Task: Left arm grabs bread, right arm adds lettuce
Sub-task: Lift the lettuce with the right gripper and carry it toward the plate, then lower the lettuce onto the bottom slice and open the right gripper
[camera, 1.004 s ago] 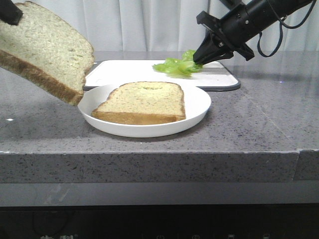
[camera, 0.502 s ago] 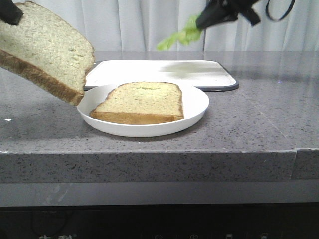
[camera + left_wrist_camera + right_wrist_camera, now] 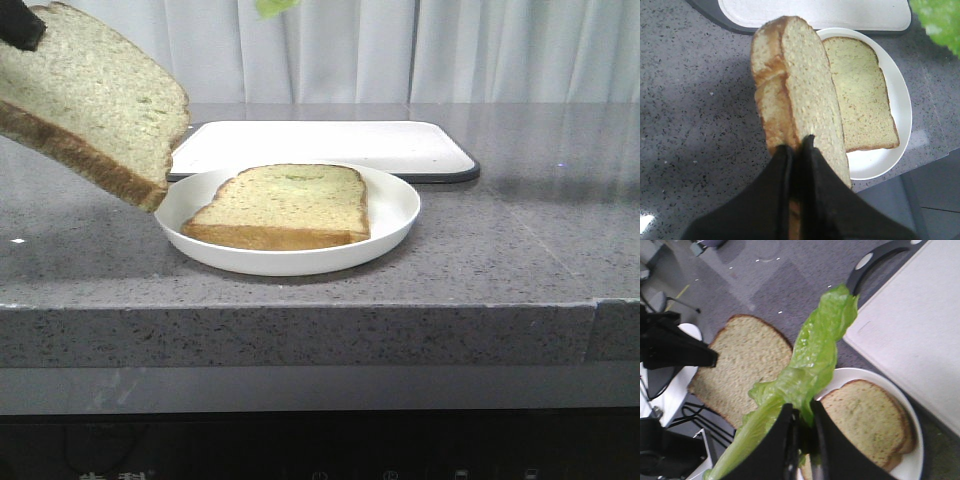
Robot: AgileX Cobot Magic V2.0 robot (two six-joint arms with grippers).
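The bread (image 3: 90, 100), a thick slice with brown crust, hangs tilted in the air to the left of the white plate (image 3: 398, 215). My left gripper (image 3: 796, 145) is shut on its edge; only its tip (image 3: 20, 25) shows in the front view. A second slice (image 3: 285, 205) lies flat on the plate. My right gripper (image 3: 804, 412) is shut on the lettuce (image 3: 815, 355), a long ruffled green leaf held high above the plate. In the front view only a scrap of lettuce (image 3: 272, 6) shows at the top edge, and the right gripper is out of frame.
A white cutting board (image 3: 330, 145) with a dark rim lies behind the plate. The grey stone counter (image 3: 520, 240) ends in a front edge close below the plate. Curtains hang behind.
The right gripper lifted the lettuce off the cutting board, carried it up and to the left, and left the top of the front view. The left gripper and bread stayed still.
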